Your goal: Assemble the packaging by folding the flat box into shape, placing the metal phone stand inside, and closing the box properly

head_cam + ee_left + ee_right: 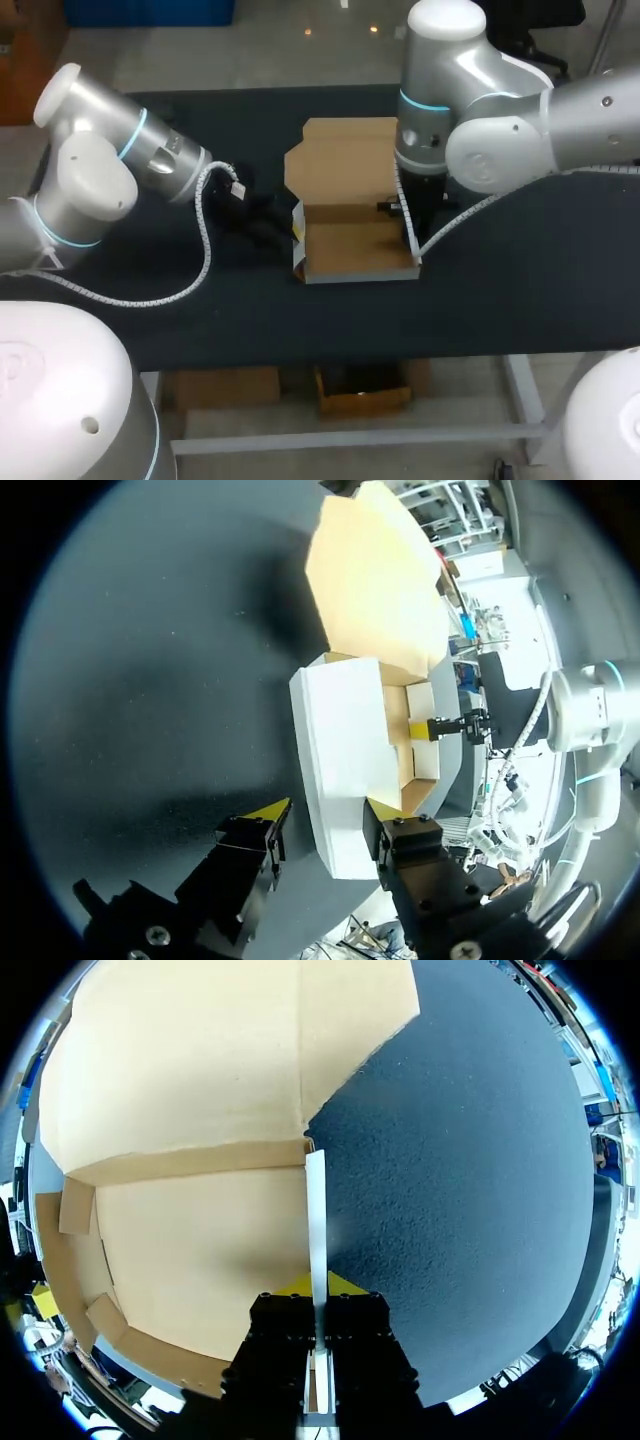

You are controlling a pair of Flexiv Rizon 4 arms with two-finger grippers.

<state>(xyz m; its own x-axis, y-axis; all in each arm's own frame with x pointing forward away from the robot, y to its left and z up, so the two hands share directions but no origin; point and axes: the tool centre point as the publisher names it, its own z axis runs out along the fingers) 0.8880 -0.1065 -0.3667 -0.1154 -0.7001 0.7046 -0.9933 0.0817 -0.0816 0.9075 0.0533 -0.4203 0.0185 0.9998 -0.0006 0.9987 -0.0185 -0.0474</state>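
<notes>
— Any writing to read on the box (352, 250)?
— None I can make out. Its brown inside and white outer wall show no legible print.
— And on the desk (530, 290)?
— Nothing readable there either: no label, number or sign.

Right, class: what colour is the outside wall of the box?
White; the box shows it best in the left wrist view.
</notes>
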